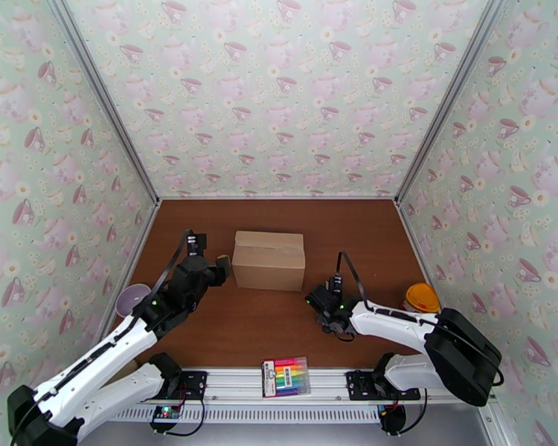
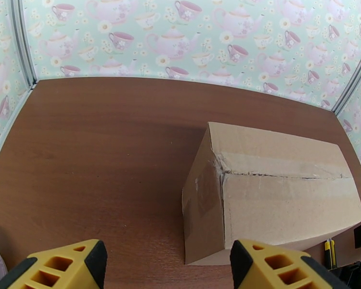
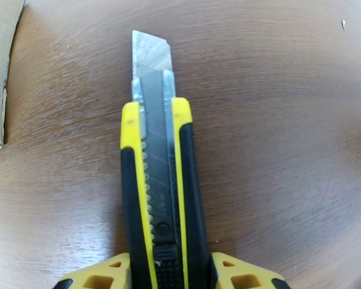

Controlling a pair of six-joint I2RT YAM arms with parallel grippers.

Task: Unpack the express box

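Right tool [image 3: 171, 274] clamps knife [image 3: 159, 189] | express box [image 1: 268, 259] long axis left-right, seam up

One each — express box [image 1: 268, 259], utility knife [image 3: 159, 189], marker pack [image 1: 286, 376], orange-lidded jar [image 1: 422, 297], lilac cup [image 1: 132, 297]

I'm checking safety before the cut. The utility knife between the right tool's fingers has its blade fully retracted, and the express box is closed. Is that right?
Not quite. The utility knife between the right tool's fingers has its blade extended, as the right wrist view shows. The express box is closed.
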